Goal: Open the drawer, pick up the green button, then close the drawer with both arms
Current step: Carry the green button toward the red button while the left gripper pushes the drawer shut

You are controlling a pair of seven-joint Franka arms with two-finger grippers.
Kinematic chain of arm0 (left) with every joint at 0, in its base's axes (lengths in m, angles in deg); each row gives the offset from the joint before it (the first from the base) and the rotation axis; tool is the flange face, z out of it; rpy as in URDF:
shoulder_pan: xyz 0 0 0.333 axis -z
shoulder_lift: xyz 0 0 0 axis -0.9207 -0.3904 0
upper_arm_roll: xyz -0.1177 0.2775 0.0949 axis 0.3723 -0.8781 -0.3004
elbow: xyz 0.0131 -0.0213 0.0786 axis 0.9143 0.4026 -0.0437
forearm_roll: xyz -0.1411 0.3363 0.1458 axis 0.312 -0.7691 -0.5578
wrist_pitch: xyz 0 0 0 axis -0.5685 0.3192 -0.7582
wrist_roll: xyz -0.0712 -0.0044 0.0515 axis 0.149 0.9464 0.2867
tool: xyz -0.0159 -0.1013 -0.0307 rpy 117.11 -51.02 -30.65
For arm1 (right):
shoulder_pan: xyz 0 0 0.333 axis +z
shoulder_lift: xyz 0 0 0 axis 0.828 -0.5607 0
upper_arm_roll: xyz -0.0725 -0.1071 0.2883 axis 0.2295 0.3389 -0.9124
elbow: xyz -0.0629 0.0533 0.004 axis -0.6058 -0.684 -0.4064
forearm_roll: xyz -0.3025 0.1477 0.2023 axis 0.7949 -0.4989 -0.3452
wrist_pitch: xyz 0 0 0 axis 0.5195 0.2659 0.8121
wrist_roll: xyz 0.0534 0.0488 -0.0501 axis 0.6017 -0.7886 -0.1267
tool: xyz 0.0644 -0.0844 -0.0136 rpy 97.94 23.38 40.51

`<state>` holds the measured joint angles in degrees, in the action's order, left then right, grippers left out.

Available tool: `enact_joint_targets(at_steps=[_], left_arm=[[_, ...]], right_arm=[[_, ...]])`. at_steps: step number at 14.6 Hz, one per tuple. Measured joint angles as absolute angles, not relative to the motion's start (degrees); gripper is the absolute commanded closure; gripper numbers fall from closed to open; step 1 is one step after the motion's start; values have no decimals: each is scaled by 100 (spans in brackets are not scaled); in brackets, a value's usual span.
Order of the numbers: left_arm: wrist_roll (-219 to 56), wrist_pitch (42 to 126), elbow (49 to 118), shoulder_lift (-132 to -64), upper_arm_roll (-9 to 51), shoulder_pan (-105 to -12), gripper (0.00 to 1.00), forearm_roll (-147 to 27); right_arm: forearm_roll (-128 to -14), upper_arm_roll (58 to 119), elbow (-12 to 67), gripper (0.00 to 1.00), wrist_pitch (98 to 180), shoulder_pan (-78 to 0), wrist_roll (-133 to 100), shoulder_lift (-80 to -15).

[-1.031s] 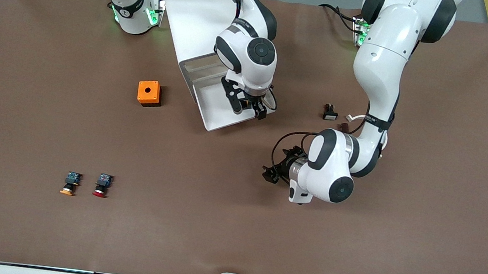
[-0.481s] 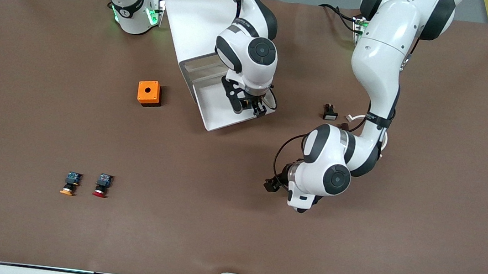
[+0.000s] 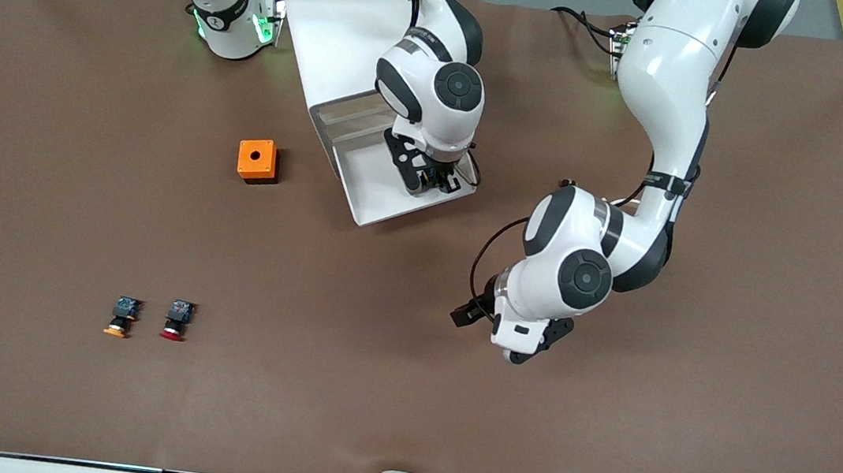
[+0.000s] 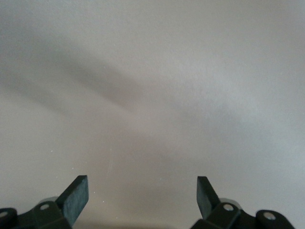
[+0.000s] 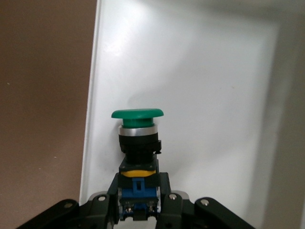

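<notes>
- The drawer [image 3: 388, 185] stands pulled out of the white cabinet [image 3: 327, 19].
- The left gripper [image 4: 142, 198] hangs over bare table [image 3: 403, 393], fingers spread wide, empty.
- The right gripper [image 5: 138, 202], over the drawer, clamps the button [image 5: 137, 138] by its blue rear.

Brown table [image 3: 403, 393]: cabinet [image 3: 334, 28], orange cube [image 3: 257, 161], two buttons [image 3: 148, 318].

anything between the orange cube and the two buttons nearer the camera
Nothing: in the front view only bare brown table lies between the orange cube and the orange-capped button and red-capped button.
</notes>
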<state>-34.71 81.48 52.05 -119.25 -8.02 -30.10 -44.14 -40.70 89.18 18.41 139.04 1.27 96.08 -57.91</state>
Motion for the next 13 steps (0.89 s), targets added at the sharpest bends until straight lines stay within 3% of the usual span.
enact_joint_targets(at_steps=[5, 10, 13], left_arm=[[-3471, 8150, 5315, -11930, -802, -2778, 0, -4664], [-3448, 8343, 5477, -11948, -797, -2422, 0, -4863], [-3285, 8396, 5583, -11971, -793, -2104, 1, -5117]], right_arm=[[-4127, 8973, 714, 100, 12470, -562, 8037, -5704], [-4172, 9056, 549, 100, 12413, -1791, 4625, -5562], [-4190, 9061, 777, 100, 12842, -2651, 2587, -5607]])
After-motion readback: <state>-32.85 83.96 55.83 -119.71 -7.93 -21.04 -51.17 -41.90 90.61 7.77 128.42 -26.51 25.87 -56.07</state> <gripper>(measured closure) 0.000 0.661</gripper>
